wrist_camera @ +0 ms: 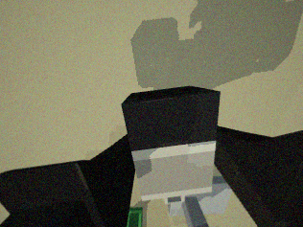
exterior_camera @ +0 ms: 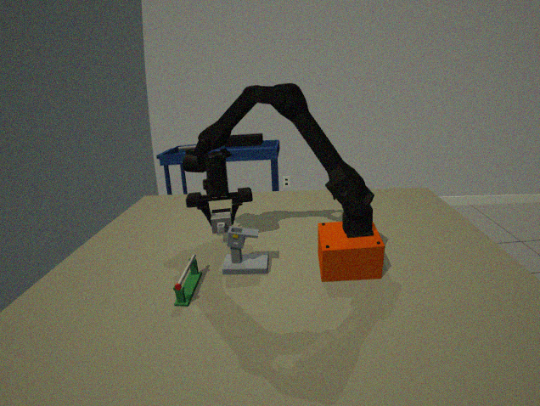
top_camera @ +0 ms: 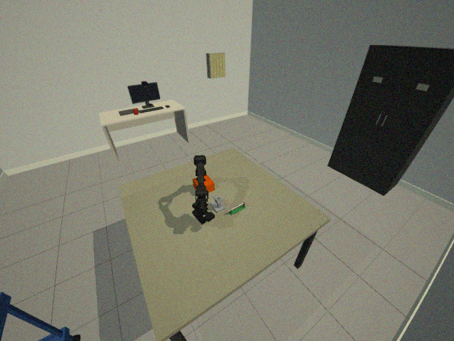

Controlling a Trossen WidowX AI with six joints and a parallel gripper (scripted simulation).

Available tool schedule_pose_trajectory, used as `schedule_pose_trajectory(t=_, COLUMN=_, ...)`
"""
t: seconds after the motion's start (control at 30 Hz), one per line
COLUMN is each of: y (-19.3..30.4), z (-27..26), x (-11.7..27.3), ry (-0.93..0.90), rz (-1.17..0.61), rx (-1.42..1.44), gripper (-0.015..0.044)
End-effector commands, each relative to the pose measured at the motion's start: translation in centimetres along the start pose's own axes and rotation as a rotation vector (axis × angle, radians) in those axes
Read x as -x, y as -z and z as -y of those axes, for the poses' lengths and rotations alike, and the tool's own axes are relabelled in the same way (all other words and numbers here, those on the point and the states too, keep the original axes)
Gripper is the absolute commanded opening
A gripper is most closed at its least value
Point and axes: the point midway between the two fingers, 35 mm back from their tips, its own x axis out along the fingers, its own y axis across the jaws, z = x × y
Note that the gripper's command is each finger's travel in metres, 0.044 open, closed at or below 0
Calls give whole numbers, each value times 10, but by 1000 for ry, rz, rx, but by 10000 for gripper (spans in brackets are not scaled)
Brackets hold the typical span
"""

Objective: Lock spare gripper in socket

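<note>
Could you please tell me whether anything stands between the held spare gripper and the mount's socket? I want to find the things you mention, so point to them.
Nothing visible does: the spare gripper (exterior_camera: 221,217) (wrist_camera: 165,129) hangs right beside the socket head (exterior_camera: 235,239). The lock pin (exterior_camera: 187,270) lies on its green rack (top_camera: 238,210) (exterior_camera: 190,288) (wrist_camera: 135,219), off to one side.

A desk (top_camera: 143,113) stands near a black cabinet (top_camera: 388,120).
</note>
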Motion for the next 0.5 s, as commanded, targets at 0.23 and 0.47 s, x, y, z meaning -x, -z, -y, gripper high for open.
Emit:
schedule_pose_trajectory(t=0.23, y=3, z=1, x=1, ry=-3, rz=1, rx=-257, gripper=0)
schedule_pose_trajectory(t=0.47, y=5, z=2, x=2, ry=-3, rz=1, rx=-427, gripper=0)
